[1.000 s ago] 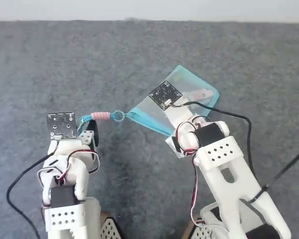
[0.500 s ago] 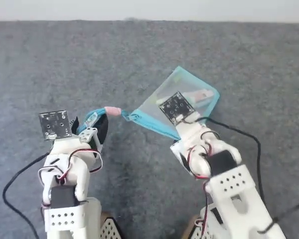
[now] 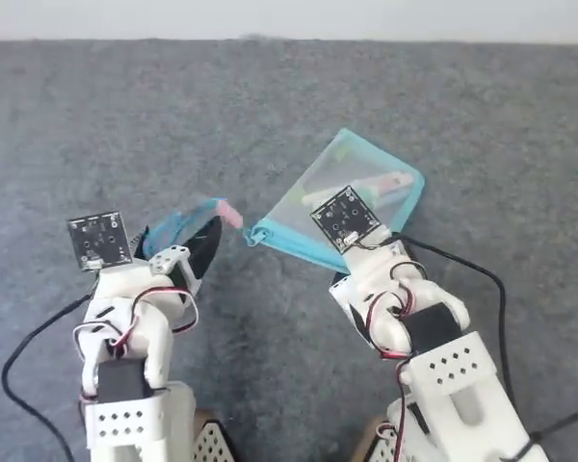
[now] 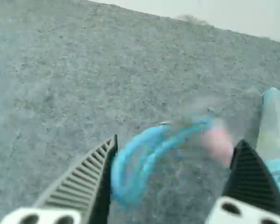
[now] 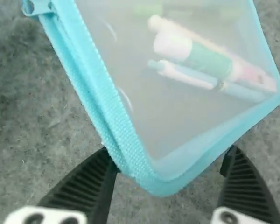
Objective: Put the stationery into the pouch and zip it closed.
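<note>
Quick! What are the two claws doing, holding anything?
Left gripper: open, blue strap between its jaws, not clamped.
Right gripper: open, jaws either side of the pouch corner, not gripping.

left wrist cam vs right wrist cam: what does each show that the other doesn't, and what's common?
Left wrist, not right wrist: the blue strap with its pink bead, blurred, between the fingers of the open left gripper. Right wrist, not left wrist: the pens inside the pouch, its zipper edge, and its corner between the fingers of the open right gripper. Both: the pouch and the grey mat.
</note>
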### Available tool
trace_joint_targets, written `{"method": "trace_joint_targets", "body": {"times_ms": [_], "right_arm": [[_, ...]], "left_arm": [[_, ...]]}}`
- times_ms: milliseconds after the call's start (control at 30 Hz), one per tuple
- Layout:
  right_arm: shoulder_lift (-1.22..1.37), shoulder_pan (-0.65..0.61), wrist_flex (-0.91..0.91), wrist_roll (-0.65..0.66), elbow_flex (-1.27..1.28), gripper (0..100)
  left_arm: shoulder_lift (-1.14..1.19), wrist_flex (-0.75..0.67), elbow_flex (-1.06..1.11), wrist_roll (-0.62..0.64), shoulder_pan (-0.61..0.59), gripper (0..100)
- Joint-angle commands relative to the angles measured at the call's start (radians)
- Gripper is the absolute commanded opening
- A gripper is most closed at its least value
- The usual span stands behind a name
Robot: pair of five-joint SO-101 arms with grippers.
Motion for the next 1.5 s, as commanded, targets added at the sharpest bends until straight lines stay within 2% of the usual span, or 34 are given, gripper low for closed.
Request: {"method": "trace_joint_targets", "body": {"times_ms": [0,200,433,600,767,1067,1200,1467], "right_arm": [[-0.041,-0.008,-0.021,-0.015,0.005,32.2],[-0.148,-0.001,0.015,-0.008,0.009,32.2],[-0.472,-0.010,0.053,-0.005,0.114,31.9],[-0.599,-0.033,0.082,0.051,0.178,32.2],[-0.504,-0.028,0.091,0.054,0.144,32.2],[-0.010,0.030,0.077,0.051,-0.028,35.7],[0.061,0.025,0.081,0.054,-0.051,29.8],[0.062,-0.028,0.090,0.057,-0.054,5.2]], "left_arm": [[-0.017,-0.044,-0.067,0.031,-0.043,36],[-0.017,-0.044,-0.068,0.020,-0.043,36],[-0.025,-0.049,-0.068,0.023,-0.046,36],[-0.157,-0.017,-0.024,0.015,-0.038,36],[-0.269,-0.031,0.062,-0.018,-0.037,36],[-0.239,-0.043,0.065,-0.017,-0.003,36],[-0.239,-0.051,0.090,-0.018,-0.002,36],[-0.239,-0.051,0.093,-0.018,-0.006,36]]}}
